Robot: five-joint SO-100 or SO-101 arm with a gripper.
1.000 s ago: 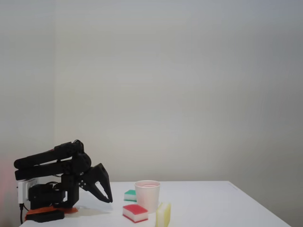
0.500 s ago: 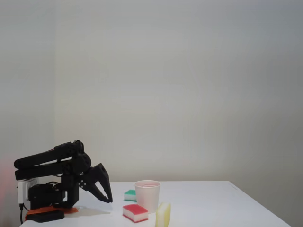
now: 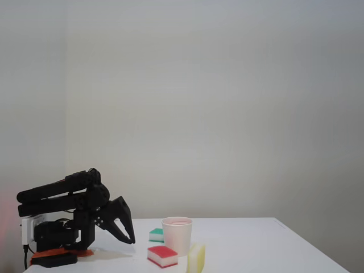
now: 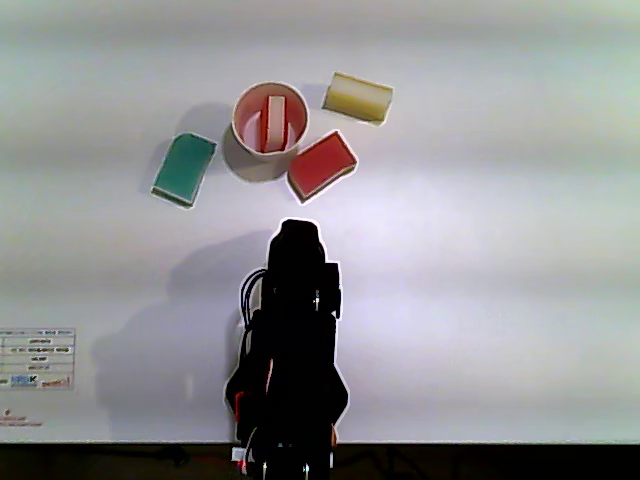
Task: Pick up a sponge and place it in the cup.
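The sponge (image 4: pixel 275 122) stands on edge inside the cup (image 4: pixel 243 103) in the other view, its red-pink and white layers showing through the cup's open mouth; in the fixed view we see only a pink tint at the rim of the cup (image 3: pixel 178 235). A second red-topped sponge (image 4: pixel 322 165) lies flat on the table (image 4: pixel 480 260), touching or just beside the cup on the side toward the arm and to the right in the other view; in the fixed view this red-topped sponge (image 3: pixel 162 256) sits in front of the cup. A green-topped sponge (image 4: pixel 184 169) lies to the left of the cup in the other view, near it but apart, and in the fixed view the green-topped sponge (image 3: pixel 156 235) is partly hidden behind the cup. A pale yellow sponge (image 4: pixel 358 97) rests to the right of the cup, apart from it. The gripper (image 3: pixel 128 239) is folded back near the arm's base, tips pointing down close to the table, a short gap from the red-topped sponge on the table and touching nothing. We see the jaws slightly parted and holding nothing. A printed label (image 4: pixel 37 358) is fixed to the table at the left of the other view.
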